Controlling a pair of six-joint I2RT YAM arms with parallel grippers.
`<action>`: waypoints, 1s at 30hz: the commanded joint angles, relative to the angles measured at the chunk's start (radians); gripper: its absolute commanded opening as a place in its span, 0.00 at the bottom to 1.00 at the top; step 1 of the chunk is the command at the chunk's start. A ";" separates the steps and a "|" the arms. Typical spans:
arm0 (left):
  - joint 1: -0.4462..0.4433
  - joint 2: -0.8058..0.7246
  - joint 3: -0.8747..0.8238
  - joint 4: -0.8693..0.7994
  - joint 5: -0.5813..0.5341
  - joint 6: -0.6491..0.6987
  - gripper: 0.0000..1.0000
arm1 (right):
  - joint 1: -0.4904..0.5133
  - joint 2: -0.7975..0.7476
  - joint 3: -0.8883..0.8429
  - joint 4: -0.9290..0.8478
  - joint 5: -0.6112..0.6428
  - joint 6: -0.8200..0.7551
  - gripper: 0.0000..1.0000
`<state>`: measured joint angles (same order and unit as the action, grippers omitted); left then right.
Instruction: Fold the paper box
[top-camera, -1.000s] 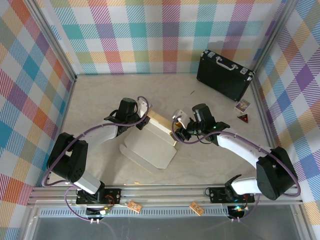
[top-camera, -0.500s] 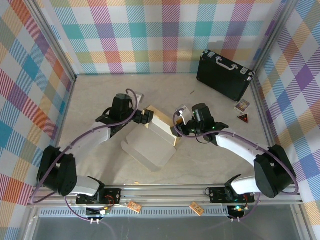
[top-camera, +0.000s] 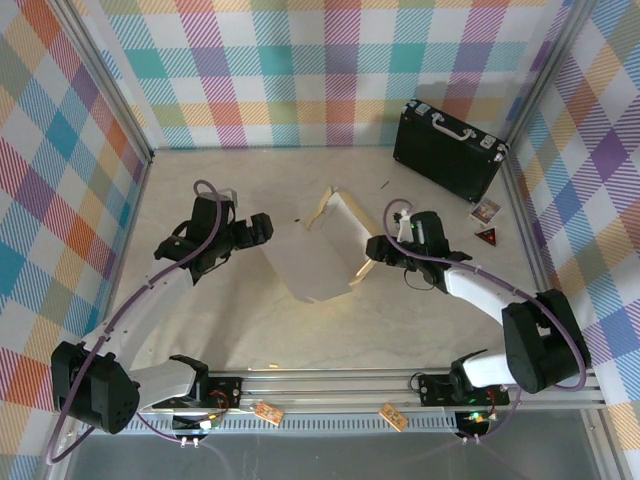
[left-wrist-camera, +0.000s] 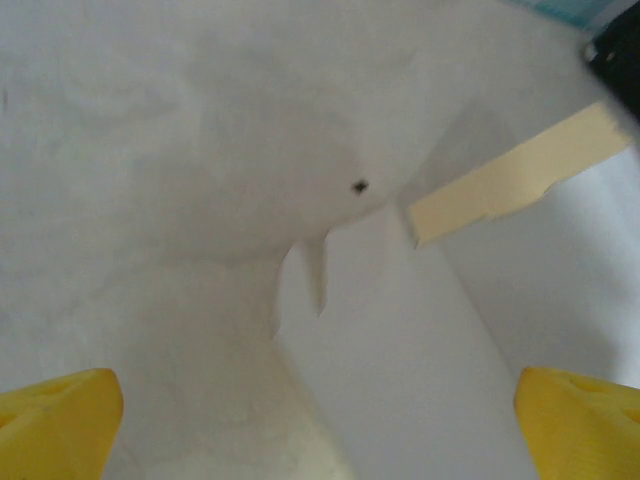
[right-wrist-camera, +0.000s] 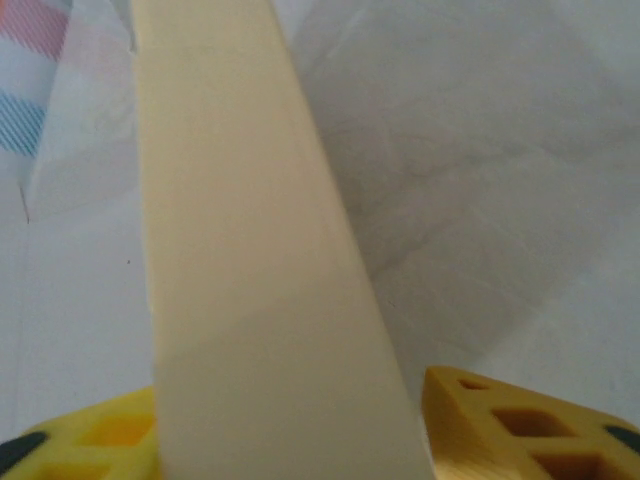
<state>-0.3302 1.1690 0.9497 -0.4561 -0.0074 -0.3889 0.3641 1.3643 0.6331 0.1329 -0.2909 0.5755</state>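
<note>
The paper box (top-camera: 318, 258) lies in mid-table, white side up, with a tan flap (top-camera: 333, 205) raised at its far right end. My left gripper (top-camera: 260, 231) stands open just left of the box, not touching it. In the left wrist view the white panels (left-wrist-camera: 400, 330) lie ahead between the wide-apart yellow fingers (left-wrist-camera: 60, 415) of that gripper (left-wrist-camera: 320, 430). My right gripper (top-camera: 372, 250) is at the box's right edge. In the right wrist view a tan flap (right-wrist-camera: 250, 260) fills the gap in that gripper (right-wrist-camera: 300, 430) between its yellow fingers (right-wrist-camera: 520, 425), which are part open.
A black briefcase (top-camera: 447, 150) stands at the back right. A small card (top-camera: 485, 211) and a red triangle (top-camera: 487, 236) lie by the right wall. Plaid walls close in three sides. Bare table lies left of and in front of the box.
My left gripper has opened, let go of the box and drawn back to the left. The box has shifted right and turned, its tan flap now raised, with the right gripper still at it.
</note>
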 joint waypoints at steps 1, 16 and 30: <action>0.010 -0.047 -0.012 -0.107 0.061 -0.059 1.00 | 0.000 -0.010 -0.095 0.223 -0.165 0.336 0.61; 0.011 -0.186 -0.035 -0.182 0.098 -0.053 1.00 | 0.232 -0.315 -0.190 -0.177 -0.075 0.206 0.96; 0.013 -0.165 -0.221 -0.110 -0.062 -0.188 0.99 | 0.252 -0.083 0.414 -0.610 0.093 -0.252 0.88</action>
<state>-0.3283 1.0077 0.7536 -0.5907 0.0044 -0.5301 0.5968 1.1660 0.9176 -0.3687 -0.2054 0.4206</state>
